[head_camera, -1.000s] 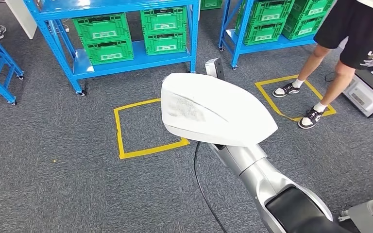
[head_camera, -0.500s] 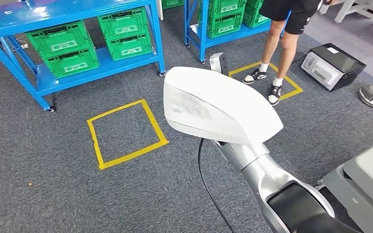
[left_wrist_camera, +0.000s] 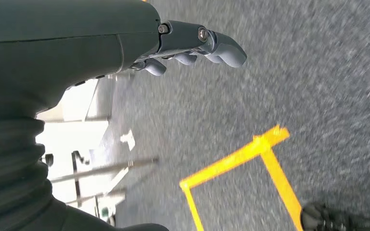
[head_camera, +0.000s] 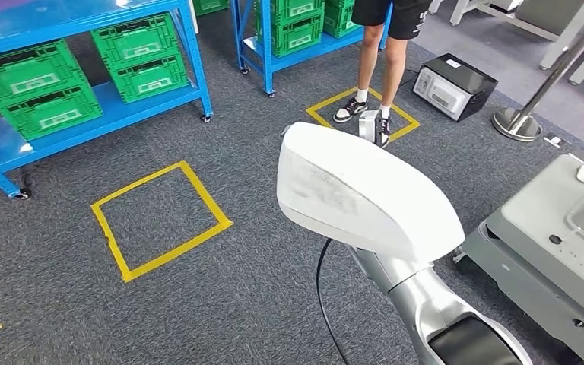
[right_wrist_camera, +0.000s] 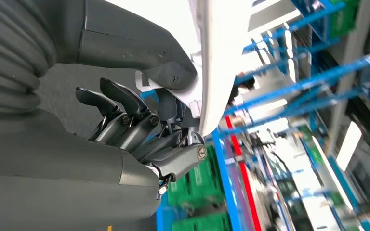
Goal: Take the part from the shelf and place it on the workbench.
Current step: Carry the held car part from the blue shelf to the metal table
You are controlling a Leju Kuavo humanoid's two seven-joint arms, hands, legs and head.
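The part [head_camera: 365,194] is a large white smooth shell, and it hangs over the carpet in the middle of the head view. It hides my right hand there, while my silver right arm [head_camera: 426,304] reaches up under it. In the right wrist view my right hand [right_wrist_camera: 144,120] grips the white part [right_wrist_camera: 212,57] by its edge, thumb on one side and fingers on the other. A grey wheeled machine stands at the right edge. The blue shelf [head_camera: 84,129] is at the far left. My left hand [left_wrist_camera: 192,43] hangs over the carpet and holds nothing.
A person [head_camera: 380,46] stands on a yellow taped square straight ahead, beside a grey box [head_camera: 452,85] and a stanchion base [head_camera: 521,122]. Another yellow square [head_camera: 160,220] marks the carpet at left. Green crates [head_camera: 38,87] fill the shelf. A black cable [head_camera: 327,304] hangs by my arm.
My view has swung to the right, so the shelves and squares slid left and the wheeled machine came in at the right. The part stays held in my right hand.
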